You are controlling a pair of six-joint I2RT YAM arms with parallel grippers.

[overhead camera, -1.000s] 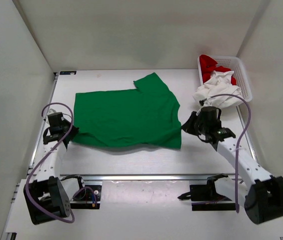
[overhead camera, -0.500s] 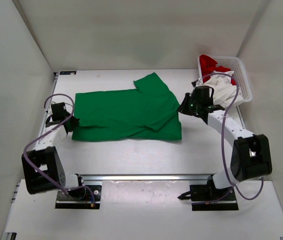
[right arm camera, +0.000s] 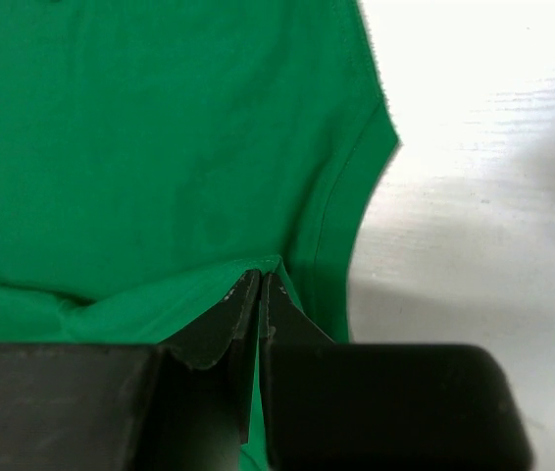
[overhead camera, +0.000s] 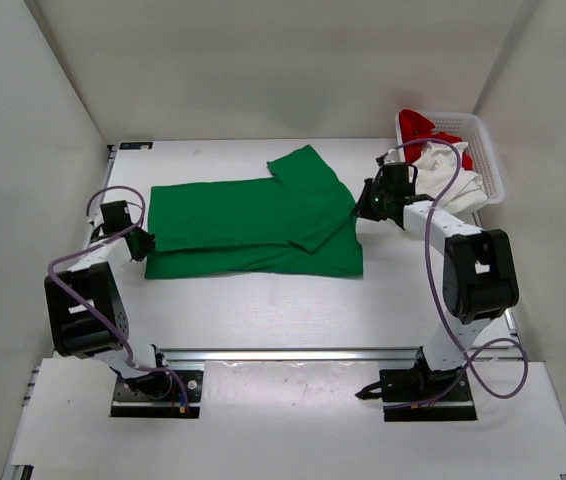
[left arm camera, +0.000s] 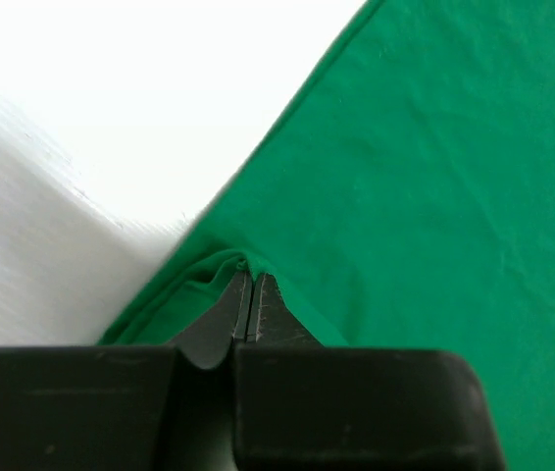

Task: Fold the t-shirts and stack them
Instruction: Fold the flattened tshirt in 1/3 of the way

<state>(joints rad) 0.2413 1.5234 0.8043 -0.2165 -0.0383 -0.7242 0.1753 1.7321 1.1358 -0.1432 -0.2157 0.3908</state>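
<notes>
Green shirt [overhead camera: 253,225] lies spread on the table [overhead camera: 263,310], left gripper [left arm camera: 248,287] and right gripper [right arm camera: 261,283] each clenched on its doubled-over edge, so the first fold is in hand; next, likely, lay that edge flat and release.

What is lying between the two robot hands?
The green t-shirt, partly folded, spans from the left gripper to the right gripper. Each gripper pinches one edge of it. The top view shows this.

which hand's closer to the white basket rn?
Right. The right hand is shut on the green t-shirt at its basket-side edge, a short way from the white basket. The left hand grips the shirt's opposite edge, far across the table.
</notes>
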